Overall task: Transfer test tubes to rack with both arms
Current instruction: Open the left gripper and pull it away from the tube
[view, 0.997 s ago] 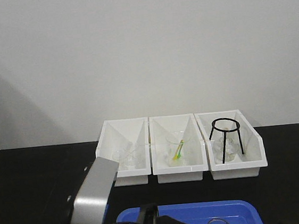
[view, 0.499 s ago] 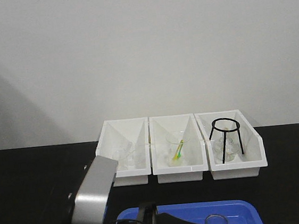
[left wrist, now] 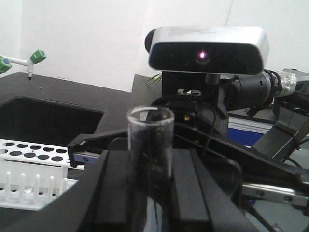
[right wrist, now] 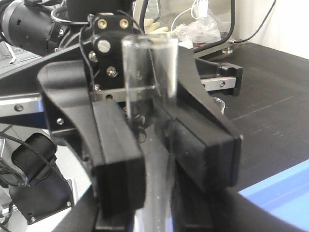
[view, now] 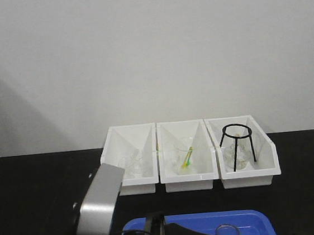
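A clear glass test tube [left wrist: 149, 135] stands upright between my left gripper's [left wrist: 150, 162] black fingers, which are shut on it. The right wrist view shows the same test tube [right wrist: 148, 77] with the left gripper [right wrist: 157, 150] pointing at the camera and pinching it. My right gripper [right wrist: 154, 224] shows only at the bottom edge, one finger on each side of the tube's lower part. Its grip is hidden. The white rack [left wrist: 29, 157] with rows of round holes sits at lower left. The left arm's silver casing [view: 99, 205] shows in the front view.
Three white open-front bins [view: 131, 184] line the back of the black table, and the right one holds a black tripod ring [view: 237, 143]. A blue tray [view: 196, 223] lies at the front with the held test tube's round glass rim [view: 227, 232] in front of it. A black sink recess [left wrist: 48, 125] lies behind the rack.
The left arm's silver casing has shifted very slightly. The glass rim at the bottom edge has barely moved.
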Robot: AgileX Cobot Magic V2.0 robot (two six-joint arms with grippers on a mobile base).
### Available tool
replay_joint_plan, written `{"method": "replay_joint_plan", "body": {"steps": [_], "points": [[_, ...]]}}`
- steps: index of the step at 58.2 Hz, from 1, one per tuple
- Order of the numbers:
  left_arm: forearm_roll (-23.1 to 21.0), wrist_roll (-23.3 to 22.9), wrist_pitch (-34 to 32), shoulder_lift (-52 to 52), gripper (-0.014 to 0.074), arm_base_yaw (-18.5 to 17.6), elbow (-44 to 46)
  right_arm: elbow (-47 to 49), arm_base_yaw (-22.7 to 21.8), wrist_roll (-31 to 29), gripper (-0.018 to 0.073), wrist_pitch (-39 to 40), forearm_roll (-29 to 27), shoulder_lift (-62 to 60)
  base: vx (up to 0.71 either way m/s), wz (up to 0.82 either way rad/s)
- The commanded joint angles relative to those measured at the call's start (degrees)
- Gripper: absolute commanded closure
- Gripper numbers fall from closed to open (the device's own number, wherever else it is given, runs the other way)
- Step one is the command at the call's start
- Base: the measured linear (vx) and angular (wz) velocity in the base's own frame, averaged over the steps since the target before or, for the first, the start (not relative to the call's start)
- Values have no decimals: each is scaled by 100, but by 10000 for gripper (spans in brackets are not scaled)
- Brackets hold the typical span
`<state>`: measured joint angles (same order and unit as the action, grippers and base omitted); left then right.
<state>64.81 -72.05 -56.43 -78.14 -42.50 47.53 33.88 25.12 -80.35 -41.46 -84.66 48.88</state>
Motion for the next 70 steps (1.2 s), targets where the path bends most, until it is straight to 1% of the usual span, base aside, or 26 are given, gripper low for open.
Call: {"method": "replay_joint_plan", "body": {"steps": [1, 4, 11, 18, 22, 28, 31, 44, 51, 59, 65, 70], "points": [[-401, -4, -221, 152, 224, -44, 192, 186, 1, -40, 570, 44, -306, -19, 0, 0], [-401, -17, -165, 162, 150, -44, 192, 186, 1, -40, 570, 44, -306, -19, 0, 0], [-407, -17, -101, 170, 21, -35, 192, 186, 1, -45, 570, 51, -306, -19, 0, 0], [-445, -6, -101, 206, -34, -9, 192, 186, 1, -75, 570, 95, -306, -19, 0, 0], [-445, 25, -37, 276, -34, -9, 192, 186, 1, -158, 570, 218, -302, -19, 0, 0], [-445, 213, 238, 436, -21, -9, 192, 186, 1, -201, 570, 460, -308, -19, 0, 0], [-439, 304, 475, 557, -13, -9, 192, 186, 1, -201, 570, 601, -308, -19, 0, 0], [-380, 299, 1819, 1252, 6, -9, 183, 186, -12, -228, 566, 1026, -266, -19, 0, 0], [-178, 268, 2447, 1674, 6, -9, 183, 186, -18, -221, 566, 1450, -266, -19, 0, 0], [70, 129, 2874, 2005, 6, -9, 164, 186, -18, -216, 566, 1953, -272, -19, 0, 0], [324, -193, 3147, 2166, 6, -9, 164, 186, -18, -216, 566, 2399, -272, -19, 0, 0], [527, -396, 3240, 2209, 6, -9, 164, 186, -18, -223, 566, 2753, -272, -19, 0, 0]]}}
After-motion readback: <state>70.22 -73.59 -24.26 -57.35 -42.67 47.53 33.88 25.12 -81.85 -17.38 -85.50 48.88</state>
